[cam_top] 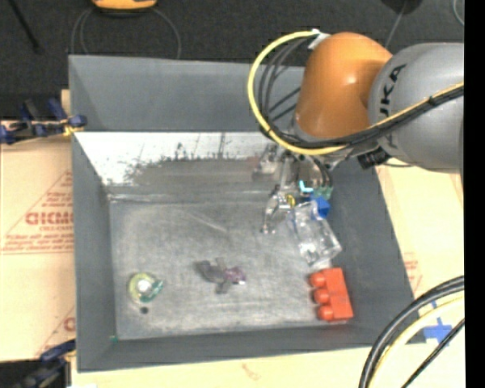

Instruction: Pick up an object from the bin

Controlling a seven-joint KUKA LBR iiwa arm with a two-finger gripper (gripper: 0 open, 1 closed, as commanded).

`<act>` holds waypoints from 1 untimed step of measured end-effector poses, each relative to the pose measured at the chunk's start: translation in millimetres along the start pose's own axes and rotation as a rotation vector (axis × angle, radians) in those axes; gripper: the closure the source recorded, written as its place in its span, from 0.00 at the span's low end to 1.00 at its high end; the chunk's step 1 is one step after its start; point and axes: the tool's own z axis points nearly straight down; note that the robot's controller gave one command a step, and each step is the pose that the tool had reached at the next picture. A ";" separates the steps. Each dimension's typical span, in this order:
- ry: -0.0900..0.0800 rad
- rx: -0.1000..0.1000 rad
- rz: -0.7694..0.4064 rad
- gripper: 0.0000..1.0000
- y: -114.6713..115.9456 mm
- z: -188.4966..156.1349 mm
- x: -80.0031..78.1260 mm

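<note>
Just beyond the red block [331, 294], toward the far wall of the grey bin [93, 241]: gripper [284, 208], low under the orange wrist cover [339, 83]. Spread or pressed together: cannot tell. A clear plastic piece with a blue end [315, 237] lies between the gripper and the red block, blue end close against the gripper, contact unclear. Well left of the red block sits a small grey-purple thing [221, 275]. Farther left again, a pale green round thing [144, 286].

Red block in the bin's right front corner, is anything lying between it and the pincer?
Yes: a clear plastic piece with a blue end lies between the pincer and the red block, close to both.
</note>
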 end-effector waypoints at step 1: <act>0.000 0.000 -0.334 0.00 37.5 108.5 35.9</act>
